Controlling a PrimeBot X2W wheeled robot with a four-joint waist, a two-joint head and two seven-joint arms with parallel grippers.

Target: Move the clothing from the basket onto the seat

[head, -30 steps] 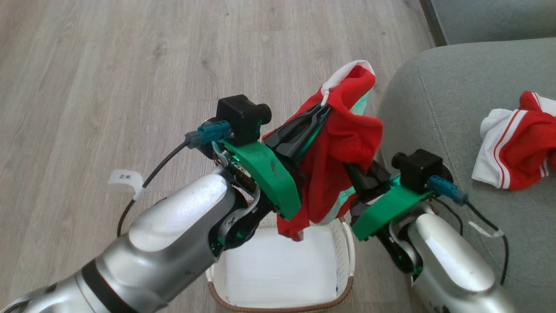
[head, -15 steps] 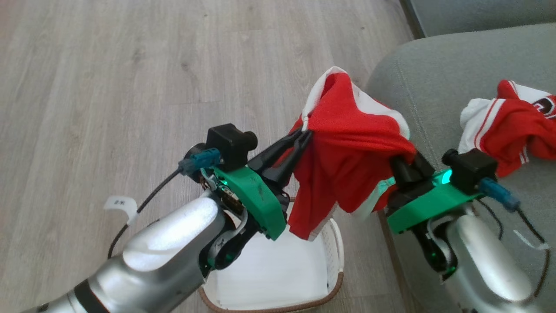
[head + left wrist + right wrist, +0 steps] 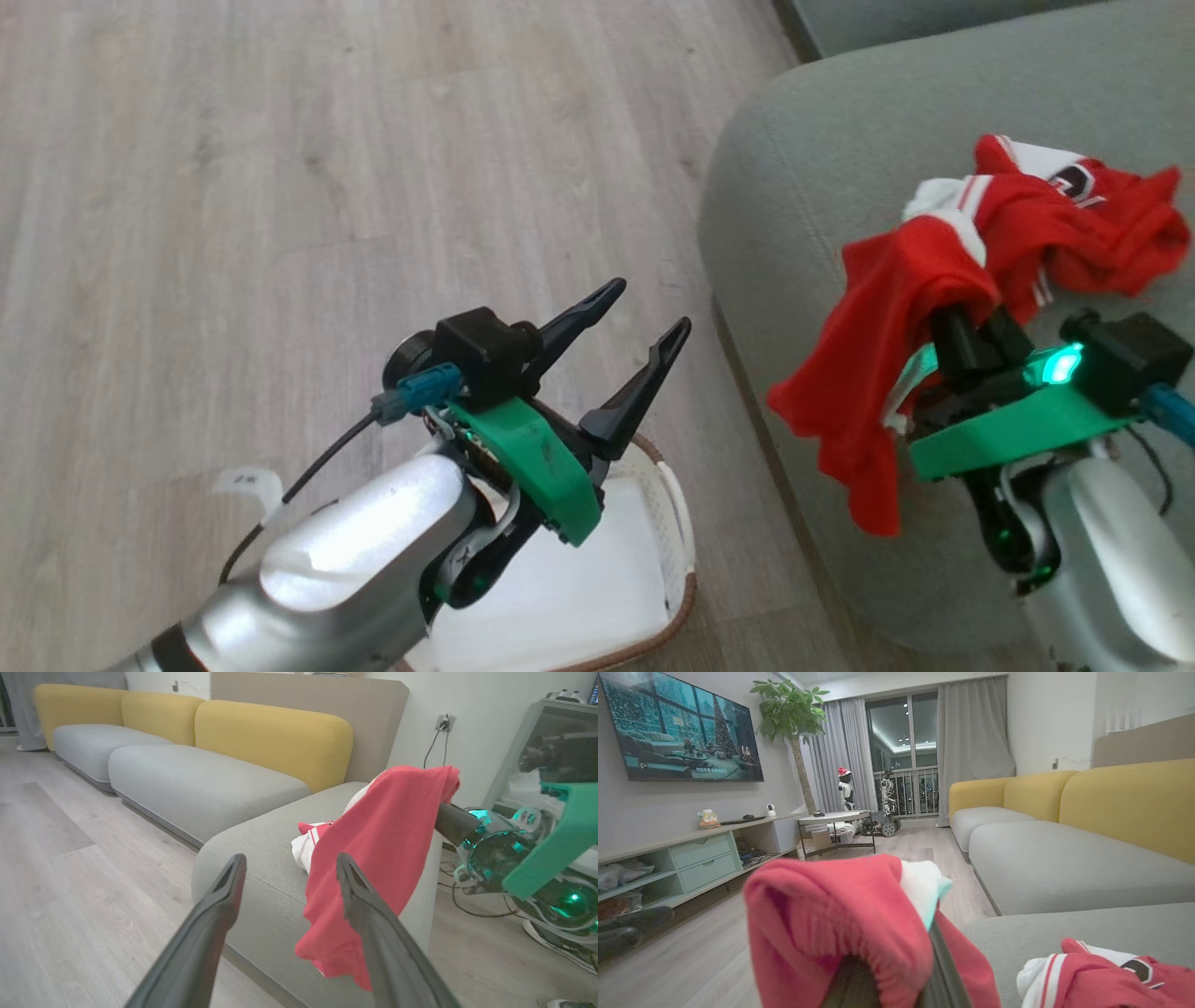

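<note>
Here the clothing is two pieces, both off the basket (image 3: pixel 686 597). The draped garment (image 3: pixel 878 373) is bright red, soft and crumpled, with a white panel near its top fold. It hangs over the right end effector (image 3: pixel 973 338), whose dark fingers sit close together under the cloth and carry it. Its loose lower end dangles past the rounded edge of the seat (image 3: pixel 840 168). In the right wrist view the same piece (image 3: pixel 840 910) bunches over the fingers as a red hood with a white patch. In the left wrist view it (image 3: pixel 378 844) falls as a long red sheet in front of the seat's side.

The second garment (image 3: pixel 1083 224) lies crumpled on the seat, just behind the draped one. It is red with white panels and thin red-and-white stripes. It carries a dark emblem edged in white, too small to read.

The left end effector (image 3: pixel 651 305) stands spread wide and empty above the basket, over the wooden floor (image 3: pixel 280 187). The basket is cream and perforated, with a brown rim and a white handle. Inside it lies a flat white liner (image 3: pixel 579 597).

A small white tag (image 3: pixel 245 483) hangs on the left arm's cable; its marks are too blurred to read.
</note>
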